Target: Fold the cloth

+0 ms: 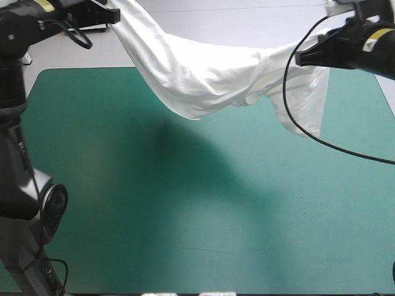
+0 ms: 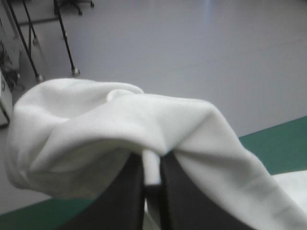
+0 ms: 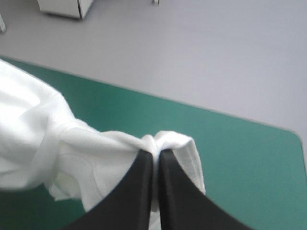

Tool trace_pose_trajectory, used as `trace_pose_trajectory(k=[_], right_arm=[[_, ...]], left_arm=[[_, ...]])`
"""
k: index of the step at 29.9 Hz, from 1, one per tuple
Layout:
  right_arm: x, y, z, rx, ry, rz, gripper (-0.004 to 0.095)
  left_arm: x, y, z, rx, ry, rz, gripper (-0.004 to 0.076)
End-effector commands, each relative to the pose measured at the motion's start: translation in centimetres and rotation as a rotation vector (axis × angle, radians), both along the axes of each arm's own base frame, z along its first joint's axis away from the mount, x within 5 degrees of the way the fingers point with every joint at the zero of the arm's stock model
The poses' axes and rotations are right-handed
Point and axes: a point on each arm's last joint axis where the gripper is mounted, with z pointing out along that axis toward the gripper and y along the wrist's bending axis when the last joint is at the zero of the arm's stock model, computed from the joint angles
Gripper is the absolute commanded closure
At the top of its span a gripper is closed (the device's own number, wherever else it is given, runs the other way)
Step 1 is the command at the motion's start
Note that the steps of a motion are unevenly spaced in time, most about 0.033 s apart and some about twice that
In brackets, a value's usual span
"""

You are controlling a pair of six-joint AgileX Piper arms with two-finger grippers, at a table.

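1. Bare teal-green cover [image 1: 203,246] of the flat desk fills the foreground, while the work hangs above its far half.
2. Mid-desk, a soft dark shadow [image 1: 179,145] falls on the cover beneath the load, a sign that the garment hangs clear of the surface.
3. Beyond it, the white short-sleeved fabric T-shirt [image 1: 203,86] sags in a bunched swag between the two arms. Slung this way, it seems meant to drop open before being laid flat for folding.
4. At the far left corner, the left tool [image 1: 115,13] pinches one end of the T-shirt, its black curved fingers all but closed on the cloth draped over them.
5. At the far right, the right tool [image 1: 300,58] clamps the other end, fingers likewise pressed together on a gathered knot of fabric, with a loose flap dangling below.
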Motion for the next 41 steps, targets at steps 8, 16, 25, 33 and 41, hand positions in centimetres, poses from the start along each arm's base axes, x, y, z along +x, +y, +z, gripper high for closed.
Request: trace_pose_trajectory(k=[8,16,25,33,41], right_arm=[[-9.2,-1.9,6.7,0.084,-0.332,0.061,0.0925],[-11.4,-1.0,6.5,0.197,-0.299,0.197,0.0924],[-11.8,-0.4,0.8,0.24,-0.03,0.23,0.0924],[-3.6,0.2,-7.2,0.11,0.177,0.057,0.0925],[7.7,1.5,-16.0,-0.069,0.297,-0.051,0.0925]], left_arm=[[-15.1,2.2,8.1,-0.078,-0.359,-0.037,0.0733],[-17.1,2.1,7.8,-0.069,-0.304,-0.092,0.0733],[-15.0,1.0,4.8,-0.055,-0.08,-0.174,0.0733],[-2.8,-0.9,-8.3,0.015,0.378,-0.149,0.0733],[7.0,-1.9,-18.1,0.024,0.477,-0.061,0.0733]])
